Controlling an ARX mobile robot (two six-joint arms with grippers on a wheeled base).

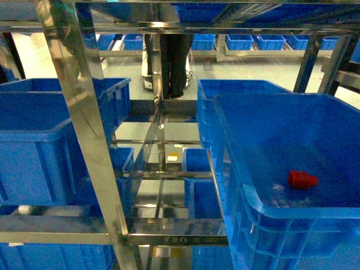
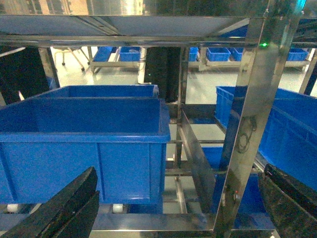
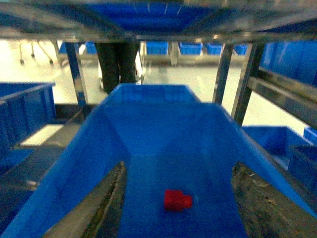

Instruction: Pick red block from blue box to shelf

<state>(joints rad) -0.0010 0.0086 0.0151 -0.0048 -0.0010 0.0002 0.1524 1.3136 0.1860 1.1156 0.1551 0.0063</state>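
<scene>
The block [image 3: 177, 200] lies on its side on the floor of the box [image 1: 236, 169], stud pointing right, alone and well clear of every wall. In the head view it sits toward the near right of that floor [image 1: 302, 179]. Our right gripper [image 3: 178, 218] hangs above it with jaws spread wide, one finger [image 3: 106, 203] to the left of the block and the other [image 3: 262, 208] to the right — nothing between them yet. The left gripper [image 2: 173, 218] stays outside, facing another crate [image 2: 84, 144] across a shelf [image 1: 84, 124] post; its jaws also stand apart and empty.

The step in hand, as we judge it, is the descent and grasp. We should come straight down so the block stays centred between the fingers, and stop just short of the floor rather than pressing into it. Closing along the stud axis risks a slippery, uneven hold — we would rather turn the wrist and pinch the flat faces. The right wrist view is blurred, so slow the last stretch. Once lifted, rise clear of the rim before swinging toward the shelf.
</scene>
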